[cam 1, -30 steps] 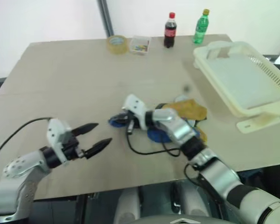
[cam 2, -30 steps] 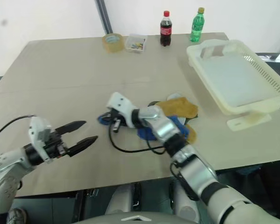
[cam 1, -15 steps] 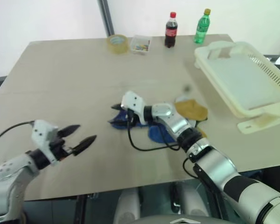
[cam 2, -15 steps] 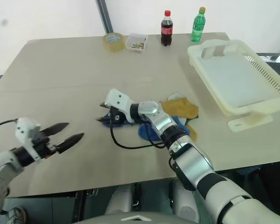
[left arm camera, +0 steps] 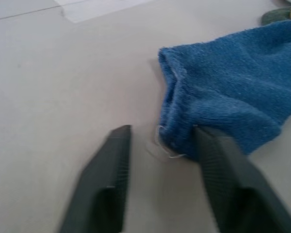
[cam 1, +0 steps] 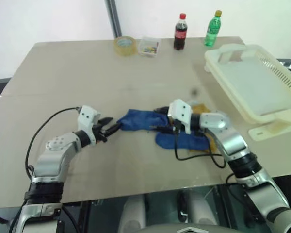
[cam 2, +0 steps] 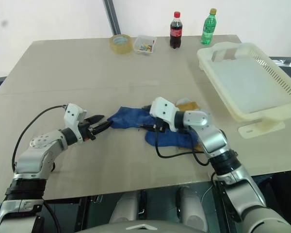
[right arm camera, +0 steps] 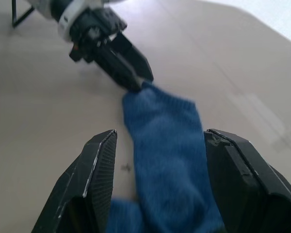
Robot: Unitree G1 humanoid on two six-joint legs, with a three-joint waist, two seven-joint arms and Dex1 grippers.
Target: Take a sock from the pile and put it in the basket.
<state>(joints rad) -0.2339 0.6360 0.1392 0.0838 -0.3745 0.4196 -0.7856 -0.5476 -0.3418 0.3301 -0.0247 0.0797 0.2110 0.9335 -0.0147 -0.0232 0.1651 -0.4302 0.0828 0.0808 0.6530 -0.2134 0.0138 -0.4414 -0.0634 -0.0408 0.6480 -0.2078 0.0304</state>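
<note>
Since a second ago my right gripper (cam 2: pixel 144 127) has swung back toward the pile (cam 2: pixel 182 127), leaving one blue sock (cam 2: pixel 128 116) out flat between the two grippers; my left gripper (cam 2: pixel 100 127) has come forward to its cuff. Left jaws narrowly apart, one finger (left arm camera: pixel 218 165) touching the cuff edge, the other on bare table; I cannot tell if it is pinched. Right jaws stand apart, astride the sock's other end. Count: two blue socks, one mustard. Open table (cam 1: pixel 63 73) beyond both jaws. Farther right of the right jaws, one cream basket (cam 1: pixel 254 77), apart from the pile. At the far edge: one tape roll (cam 1: pixel 124 45), one clear box (cam 1: pixel 149 46), two bottles (cam 1: pixel 181 32).
</note>
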